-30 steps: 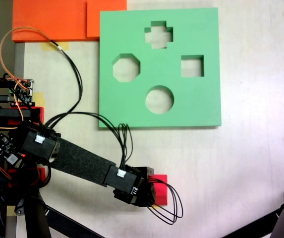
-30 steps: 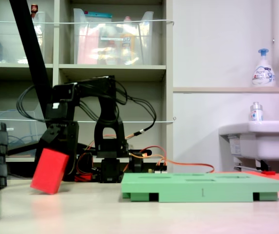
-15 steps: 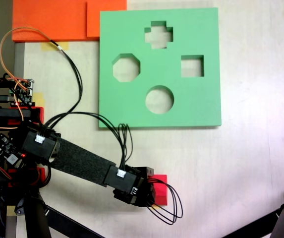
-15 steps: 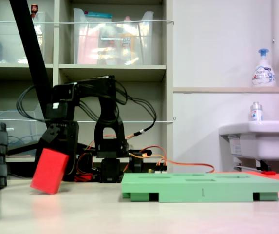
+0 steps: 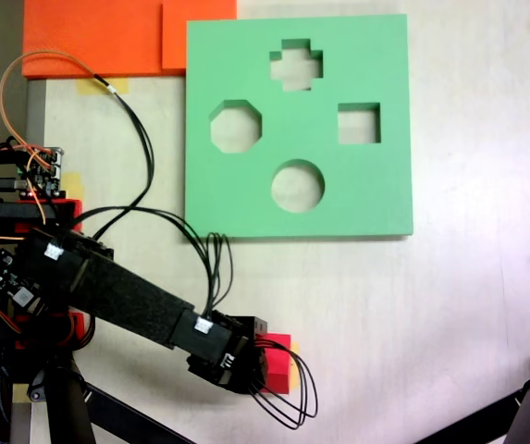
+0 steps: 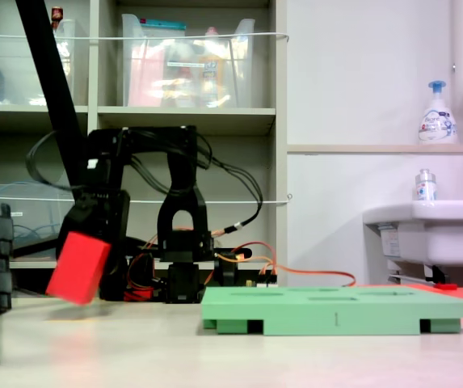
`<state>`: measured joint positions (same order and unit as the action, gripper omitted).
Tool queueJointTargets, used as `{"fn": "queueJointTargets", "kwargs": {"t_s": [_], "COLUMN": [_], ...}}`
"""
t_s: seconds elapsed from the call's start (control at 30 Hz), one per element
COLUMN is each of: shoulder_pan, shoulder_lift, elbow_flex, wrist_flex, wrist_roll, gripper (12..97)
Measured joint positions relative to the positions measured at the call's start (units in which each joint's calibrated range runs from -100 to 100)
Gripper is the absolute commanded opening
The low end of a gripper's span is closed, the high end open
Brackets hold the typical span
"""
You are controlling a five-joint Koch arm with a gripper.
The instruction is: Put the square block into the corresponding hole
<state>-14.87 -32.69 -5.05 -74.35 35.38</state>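
A: The fingers of the black gripper (image 5: 263, 363) are clamped on the small bright red foam cube (image 6: 77, 267), which hangs tilted, clear of the pale tabletop (image 5: 449, 305).

B: Lifted to carry, I'd judge. The square cutout (image 5: 359, 123) in the flat green foam board (image 5: 375, 199) is well apart.

A: From above, wrist and black cables (image 5: 288, 407) cover most of the cube; the fingertips are hidden.

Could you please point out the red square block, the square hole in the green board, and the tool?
square block (image 6: 77, 267): low fixed view, its red front face.
square hole (image 5: 358, 124): top-down fixed view, the table seen through the cutout.
tool (image 5: 263, 363): top-down fixed view, its tips at the block.
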Motion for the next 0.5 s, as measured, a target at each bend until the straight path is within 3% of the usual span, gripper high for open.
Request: {"fn": "queueJointTargets", "kwargs": {"t_s": [0.5], "shoulder_pan": [3.57], "shoulder_lift": [-13.54], "elbow_flex": [10.09], "wrist_flex": [-9.89], "wrist_roll": [2.05], "gripper": [20.5]}}
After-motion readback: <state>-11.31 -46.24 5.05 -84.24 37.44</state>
